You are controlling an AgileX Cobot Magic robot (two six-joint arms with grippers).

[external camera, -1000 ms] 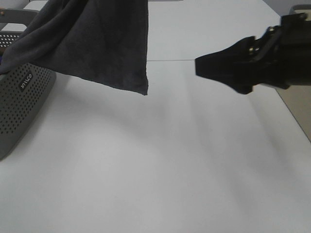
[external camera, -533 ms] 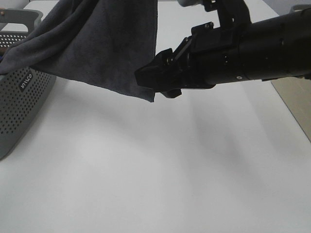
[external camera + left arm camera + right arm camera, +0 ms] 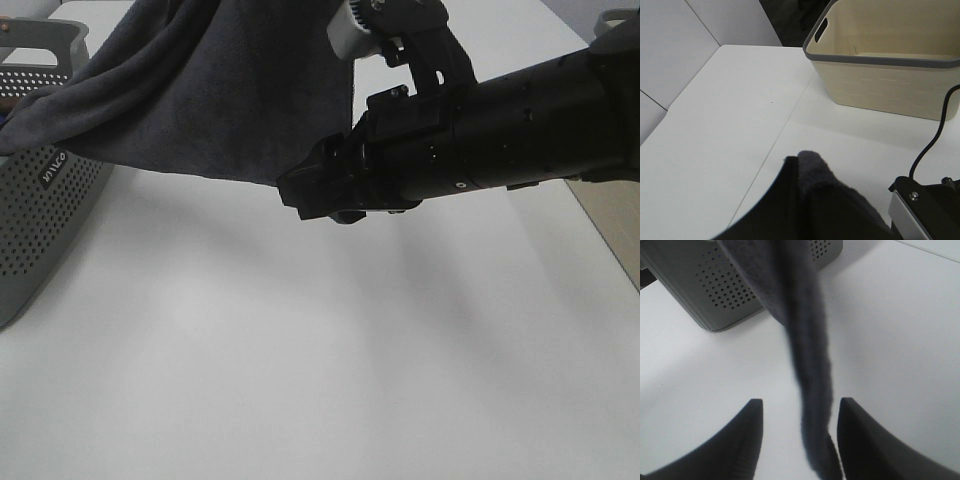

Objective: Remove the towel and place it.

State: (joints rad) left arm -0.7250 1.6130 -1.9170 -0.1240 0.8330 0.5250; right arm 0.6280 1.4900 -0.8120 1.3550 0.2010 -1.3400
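Observation:
The dark grey towel (image 3: pixel 220 90) hangs above the table, with one end still trailing over the grey perforated basket (image 3: pixel 40 220). Its top runs out of the exterior high view. In the left wrist view a bunch of towel (image 3: pixel 815 172) sticks out of my left gripper, which is shut on it. My right gripper (image 3: pixel 300 192) has reached across to the towel's lower right corner. In the right wrist view it (image 3: pixel 800 401) is open, and the towel's hanging edge (image 3: pixel 807 355) runs down between its two fingers.
The white table (image 3: pixel 300 360) stretches out below the towel. A beige basket (image 3: pixel 890 85) stands on the table at its far side in the left wrist view. A black cable (image 3: pixel 930 145) runs near it. The right arm (image 3: pixel 500 130) spans the right half.
My right arm has swung left from the right edge until its fingers straddle the towel's lower corner. The towel has shifted slightly right and its lower edge has risen.

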